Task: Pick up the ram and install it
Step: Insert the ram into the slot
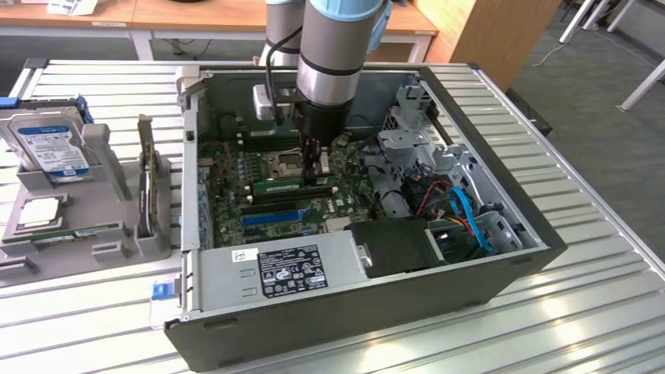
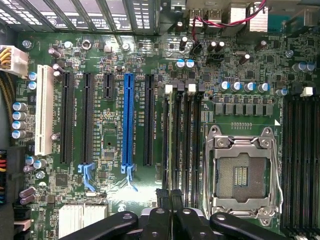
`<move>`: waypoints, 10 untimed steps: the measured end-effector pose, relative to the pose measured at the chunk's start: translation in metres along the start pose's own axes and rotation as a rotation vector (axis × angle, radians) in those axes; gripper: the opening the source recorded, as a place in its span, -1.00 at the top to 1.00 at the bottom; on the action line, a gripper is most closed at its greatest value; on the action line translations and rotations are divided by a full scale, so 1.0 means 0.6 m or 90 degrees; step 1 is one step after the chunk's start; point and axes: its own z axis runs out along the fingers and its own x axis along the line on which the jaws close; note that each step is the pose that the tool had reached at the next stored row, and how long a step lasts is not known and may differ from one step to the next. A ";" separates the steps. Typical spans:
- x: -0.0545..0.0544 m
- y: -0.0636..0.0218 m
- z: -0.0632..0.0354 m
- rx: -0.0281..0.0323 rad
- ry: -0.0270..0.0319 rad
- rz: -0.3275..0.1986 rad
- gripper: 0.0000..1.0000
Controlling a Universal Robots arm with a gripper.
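Note:
The ram [image 1: 292, 185] is a thin green stick standing on edge in one of the motherboard's memory slots inside the open computer case [image 1: 499, 273]. My gripper [image 1: 314, 173] reaches straight down into the case, its tip at the end of the ram nearest the exterior view's right. In the wrist view my gripper [image 2: 170, 196] is shut, its two black fingers [image 2: 161, 200] closed on the ram between them, directly over the row of black memory slots [image 2: 181, 135].
The empty processor socket [image 2: 242, 172] sits right beside the memory slots. A power supply [image 1: 280, 269], blue cables [image 1: 473, 222] and a metal drive cage [image 1: 416, 144] crowd the case. A grey fixture at the exterior view's left holds a hard drive [image 1: 50, 148] and processor chip [image 1: 40, 212].

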 end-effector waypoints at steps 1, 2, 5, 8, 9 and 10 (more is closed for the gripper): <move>0.000 0.000 0.000 0.0000 0.0000 0.000 0.76; 0.000 0.000 0.000 0.0000 0.0000 0.001 0.76; 0.000 0.000 0.001 0.0001 -0.0001 0.003 0.76; 0.000 0.000 0.001 0.0002 -0.0002 0.010 0.76; 0.000 0.000 0.001 0.0003 -0.0003 0.014 0.76; 0.000 0.000 0.001 0.0003 -0.0003 0.017 0.76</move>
